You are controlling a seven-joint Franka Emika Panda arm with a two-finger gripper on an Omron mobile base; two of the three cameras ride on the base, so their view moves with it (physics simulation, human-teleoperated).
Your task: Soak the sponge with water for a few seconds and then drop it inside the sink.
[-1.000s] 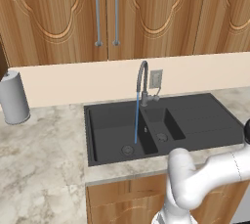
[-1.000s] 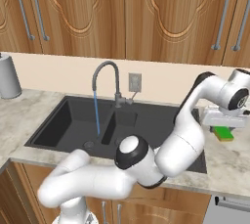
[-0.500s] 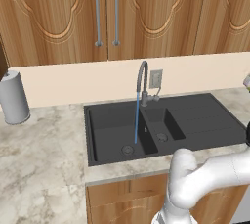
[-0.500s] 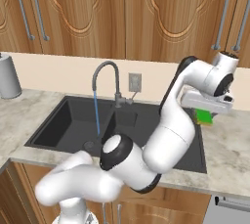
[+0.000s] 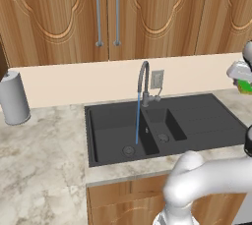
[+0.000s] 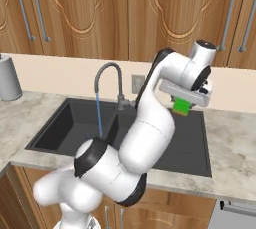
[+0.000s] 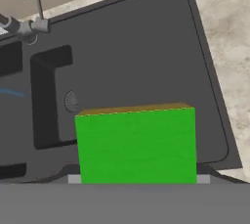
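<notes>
- Dark grey is taking up the middle of the left base view: the sink (image 5: 206, 121) is sitting in the marble-look worktop (image 5: 44, 155), with the big basin toward the left end, the small basin in the middle and the drainboard running off to the right. The water (image 5: 138, 121) is coming down in a thin blue line from the curved faucet (image 5: 142, 79) into the big basin, landing near its round drain. The paper towel roll (image 5: 15, 97) is standing at the back left of the worktop. At the right edge of the picture, a sliver of the sponge (image 5: 244, 87) is peeking out under the white hand, up over the right end of the sink.
- In the right base view the arm is arching up and over, and the gripper (image 6: 182, 104) is hanging above the drainboard with the sponge (image 6: 181, 106) under it, well to the right of the water (image 6: 98, 115) and faucet (image 6: 107, 80). The sponge is looking lifted clear of the sink (image 6: 60, 128).
- In the hand view the sponge (image 7: 136, 145) is sitting right in the grip, green face toward the camera and the yellow layer along its top edge. The fingers are showing at both sides of it, and they're clearly clamped on it. Behind it the drainboard of the sink (image 7: 127, 47) is spreading out, the small basin is at left, and a bit of water (image 7: 12, 92) is showing at the far left.
</notes>
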